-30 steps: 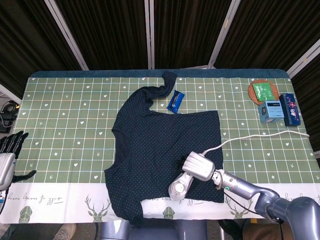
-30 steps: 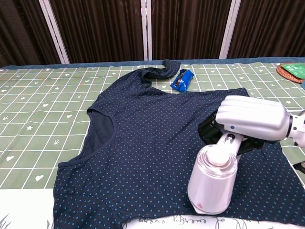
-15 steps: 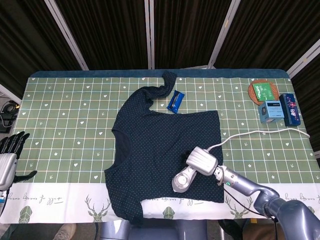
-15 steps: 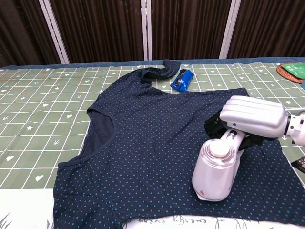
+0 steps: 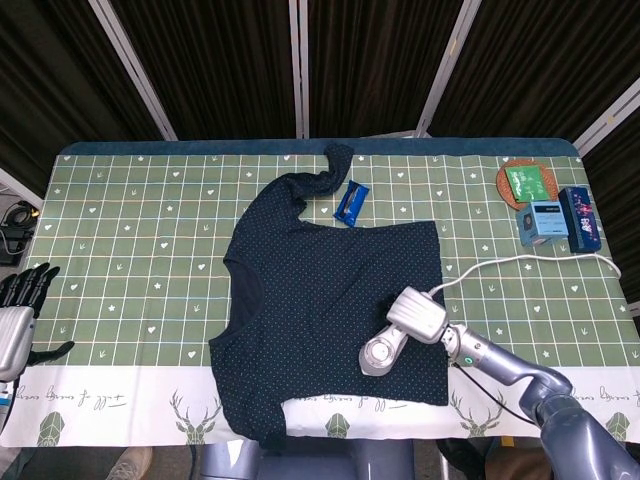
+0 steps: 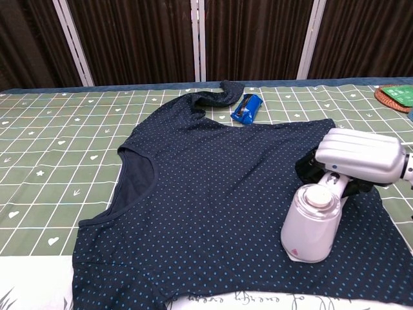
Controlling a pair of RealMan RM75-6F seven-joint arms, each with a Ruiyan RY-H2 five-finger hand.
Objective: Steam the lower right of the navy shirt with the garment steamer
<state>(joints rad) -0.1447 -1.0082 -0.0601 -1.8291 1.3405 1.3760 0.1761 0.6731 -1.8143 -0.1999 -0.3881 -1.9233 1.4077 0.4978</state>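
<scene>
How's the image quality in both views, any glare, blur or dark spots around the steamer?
Head view: even light, sharp, no glare; the steamer casts only a faint shadow on the shirt. Chest view: crisp; soft highlight on the right hand, whose dark fingers underneath merge with the shirt.

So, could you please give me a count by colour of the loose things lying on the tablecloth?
Navy: 1, the navy shirt
Silver-white: 1, the garment steamer with its cord, held by the right hand
Blue: 3, the wrapped packet, the light blue box, the dark blue box
Green: 1, the green packet
Brown: 1, the woven coaster beneath it
Total: 7
</scene>
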